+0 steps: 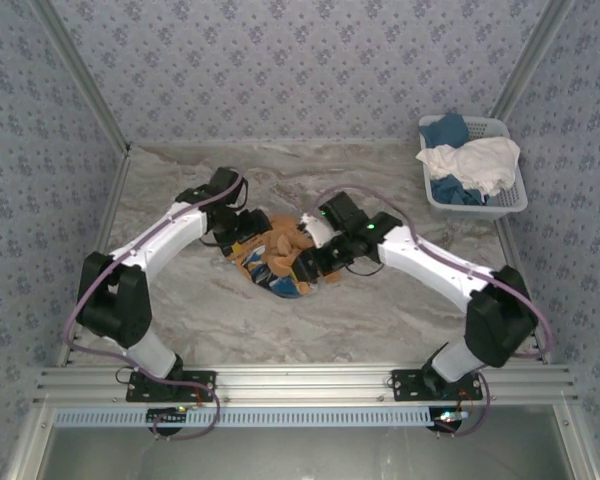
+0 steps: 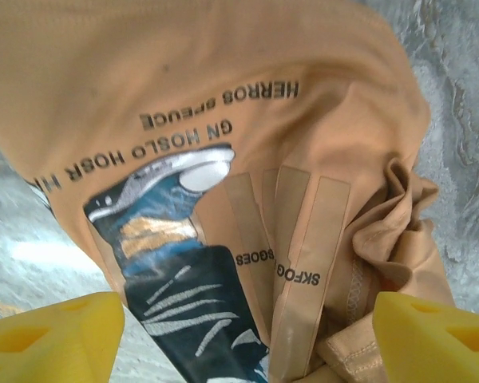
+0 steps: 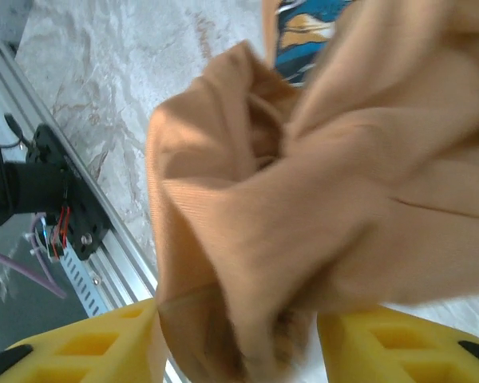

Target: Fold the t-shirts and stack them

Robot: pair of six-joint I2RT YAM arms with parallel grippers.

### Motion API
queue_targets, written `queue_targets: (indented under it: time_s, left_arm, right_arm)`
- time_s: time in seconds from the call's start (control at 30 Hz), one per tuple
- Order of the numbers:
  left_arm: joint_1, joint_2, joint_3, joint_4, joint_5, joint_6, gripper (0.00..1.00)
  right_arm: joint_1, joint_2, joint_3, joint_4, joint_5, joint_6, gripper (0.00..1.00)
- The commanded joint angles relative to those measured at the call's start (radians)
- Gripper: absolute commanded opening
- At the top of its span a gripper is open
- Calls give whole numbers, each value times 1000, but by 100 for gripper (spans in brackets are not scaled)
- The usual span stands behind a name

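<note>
The orange-tan t-shirt (image 1: 275, 258) lies crumpled at the middle of the marble-patterned table (image 1: 380, 320), between the two arms. The left end effector (image 2: 247, 335) hangs just over it with jaws wide; the blue-and-white figure print (image 2: 184, 279) and dark lettering (image 2: 215, 100) face up between its yellow fingers. The right end effector (image 3: 238, 335) stands partly apart, with a bunched fold of the same shirt between its fingers. This view is blurred, and we cannot tell whether the fold is pinched. At the far right corner, a white lattice basket (image 1: 510, 205) holds a white t-shirt (image 1: 475, 160) draped over blue ones (image 1: 445, 130), well apart from both arms.
</note>
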Motion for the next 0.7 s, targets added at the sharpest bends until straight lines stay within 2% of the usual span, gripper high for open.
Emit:
queue_targets:
  time_s: [0.0,0.1,0.17,0.27,0.33,0.4,0.47,0.57,0.6,0.67]
  left_arm:
    - [-40,-7,-5,21,65,-100,83]
    - [-86,23,3,1,83,-128,84]
    - [-120,43,10,-5,76,-141,85]
    - [-160,80,16,14,75,-154,85]
    - [-178,109,26,10,69,-148,78]
    - [-184,125,27,-5,38,-139,63]
    - [-184,127,21,-25,-9,-117,39]
    - [-179,125,18,-87,-82,-81,8]
    - [-173,121,8,-107,-101,-77,3]
    - [-162,99,-20,-122,-124,-79,0]
  right_arm:
    - [-116,-96,-72,91,22,113,60]
    - [-215,-96,-121,152,31,207,61]
    - [-254,-64,-127,157,87,259,62]
    - [-279,44,-88,146,97,283,61]
    - [-279,131,-40,144,106,274,58]
    - [-269,214,16,136,116,270,56]
    - [-257,298,102,113,124,255,54]
    - [-249,390,184,94,143,228,52]
    - [-247,414,206,94,149,222,52]
    - [-245,457,254,88,157,209,51]
